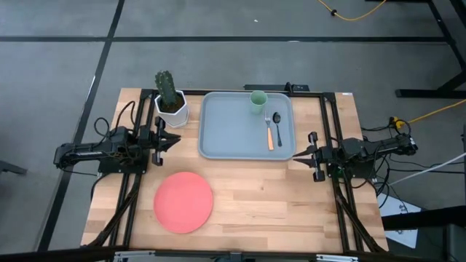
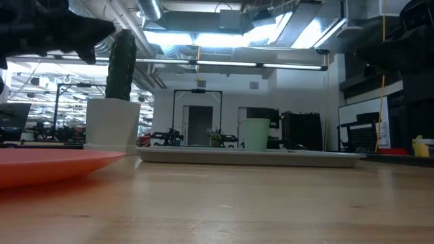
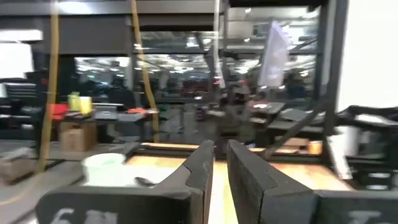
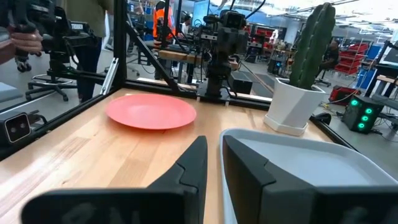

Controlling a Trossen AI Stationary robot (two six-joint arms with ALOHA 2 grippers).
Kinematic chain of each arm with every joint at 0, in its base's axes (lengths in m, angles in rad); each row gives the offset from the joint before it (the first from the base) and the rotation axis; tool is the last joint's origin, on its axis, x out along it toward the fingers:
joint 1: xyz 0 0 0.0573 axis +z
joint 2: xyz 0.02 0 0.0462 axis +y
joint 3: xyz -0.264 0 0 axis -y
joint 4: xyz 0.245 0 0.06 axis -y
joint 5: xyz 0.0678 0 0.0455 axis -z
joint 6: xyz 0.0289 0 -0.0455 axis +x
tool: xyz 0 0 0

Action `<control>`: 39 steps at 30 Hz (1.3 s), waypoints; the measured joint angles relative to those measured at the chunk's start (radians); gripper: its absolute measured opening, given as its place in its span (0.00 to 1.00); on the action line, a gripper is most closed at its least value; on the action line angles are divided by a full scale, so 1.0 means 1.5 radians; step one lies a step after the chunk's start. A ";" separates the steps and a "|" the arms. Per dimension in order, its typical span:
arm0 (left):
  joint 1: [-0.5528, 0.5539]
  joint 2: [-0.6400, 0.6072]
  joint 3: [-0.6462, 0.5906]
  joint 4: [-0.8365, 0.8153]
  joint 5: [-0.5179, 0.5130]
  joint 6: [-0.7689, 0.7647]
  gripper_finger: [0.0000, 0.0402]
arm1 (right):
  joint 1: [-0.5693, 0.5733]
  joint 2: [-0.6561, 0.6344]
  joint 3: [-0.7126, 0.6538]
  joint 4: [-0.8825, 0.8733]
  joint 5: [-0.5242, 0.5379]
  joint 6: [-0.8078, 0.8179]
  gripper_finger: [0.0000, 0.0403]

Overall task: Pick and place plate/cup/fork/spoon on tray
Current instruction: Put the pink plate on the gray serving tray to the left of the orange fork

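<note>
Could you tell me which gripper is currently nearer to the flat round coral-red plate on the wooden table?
Left. The left gripper sits just beyond the flat round coral-red plate, near the cactus pot; the right gripper waits farther off, beside the pale grey-blue tray.

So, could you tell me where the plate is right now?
In the high view the plate lies on the bare table, nearer the left arm, apart from the tray.

Toward 12 o'clock of the bench [image 1: 291,211] centre: the tray [image 1: 226,131], holding the cup [image 1: 258,99] at its 1 o'clock corner, with fork [image 1: 269,132] and spoon [image 1: 277,126] lying side by side just at 5 o'clock of the cup, fork at 9 o'clock of the spoon. At 9 o'clock of the tray, just beside it: the cactus pot [image 1: 170,102]. At 7 o'clock of the tray, apart from it: the plate [image 1: 183,201], lying on the bench.
</note>
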 joint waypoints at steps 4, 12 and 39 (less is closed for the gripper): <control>-0.013 0.019 0.055 -0.028 0.098 0.000 0.10 | 0.000 0.000 0.000 0.000 0.000 -0.001 0.14; -0.076 0.229 0.221 -0.337 0.023 -0.005 0.10 | 0.000 0.000 0.000 0.000 0.000 -0.001 0.14; -0.254 0.628 0.258 0.068 0.033 -0.233 0.10 | 0.000 0.000 0.000 0.000 0.000 -0.001 0.14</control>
